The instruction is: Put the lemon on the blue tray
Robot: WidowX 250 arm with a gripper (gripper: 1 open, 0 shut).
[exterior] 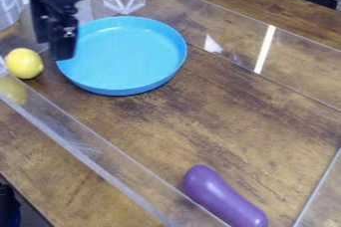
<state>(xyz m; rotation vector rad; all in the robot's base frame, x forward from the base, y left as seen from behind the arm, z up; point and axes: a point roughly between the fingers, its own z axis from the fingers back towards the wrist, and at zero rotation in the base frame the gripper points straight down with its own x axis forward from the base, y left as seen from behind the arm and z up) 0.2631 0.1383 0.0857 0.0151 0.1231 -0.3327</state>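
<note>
Setting: robot test bench, lab-like | Evidence: dark wood-grain tabletop (200, 121) fenced by low clear plastic walls (80, 146) | Props: toy-like lemon (23, 63), blue tray (147, 77), purple eggplant-shaped thing (224, 197) laid out apart | Equipment: black robot arm (59, 7) over the left edge
</note>
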